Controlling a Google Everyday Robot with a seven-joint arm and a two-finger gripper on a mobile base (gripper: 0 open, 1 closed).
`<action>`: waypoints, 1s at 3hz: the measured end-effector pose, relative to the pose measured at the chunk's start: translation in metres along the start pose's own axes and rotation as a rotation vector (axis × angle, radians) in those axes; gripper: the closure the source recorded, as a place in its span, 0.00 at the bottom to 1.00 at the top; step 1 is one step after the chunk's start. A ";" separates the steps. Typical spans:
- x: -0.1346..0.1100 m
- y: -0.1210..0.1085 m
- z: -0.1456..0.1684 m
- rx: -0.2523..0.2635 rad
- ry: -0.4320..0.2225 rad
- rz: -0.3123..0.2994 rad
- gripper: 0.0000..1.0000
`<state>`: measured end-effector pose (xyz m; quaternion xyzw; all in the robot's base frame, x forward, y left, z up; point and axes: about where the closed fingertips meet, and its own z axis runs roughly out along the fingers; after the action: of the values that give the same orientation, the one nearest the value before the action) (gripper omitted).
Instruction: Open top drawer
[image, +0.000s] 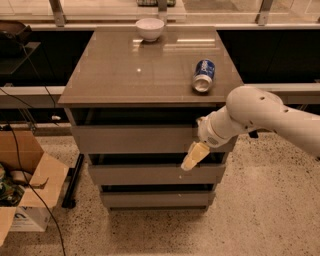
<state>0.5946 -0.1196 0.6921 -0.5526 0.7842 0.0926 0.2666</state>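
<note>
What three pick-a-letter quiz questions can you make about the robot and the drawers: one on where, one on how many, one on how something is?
1. Where is the robot's hand?
A. On the tabletop
B. In front of the top drawer, by its lower right part
C. Inside the cardboard box

2. How many drawers does the cabinet hold?
A. Two
B. Five
C. Three

3. How is the blue can?
A. Lying on its side
B. Standing upright
C. Held in the hand

Answers:
1 B: the cream hand hangs before the top drawer's right part, near its bottom edge.
2 C: three grey fronts are stacked under the cabinet's top.
3 A: the can lies on its side on the cabinet's top, one end facing us.
</note>
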 end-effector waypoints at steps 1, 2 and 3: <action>0.006 -0.024 0.029 -0.010 -0.003 0.001 0.00; 0.014 -0.039 0.050 -0.059 0.033 0.008 0.18; 0.012 -0.039 0.046 -0.062 0.036 0.008 0.41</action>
<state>0.6422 -0.1238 0.6528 -0.5591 0.7877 0.1079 0.2350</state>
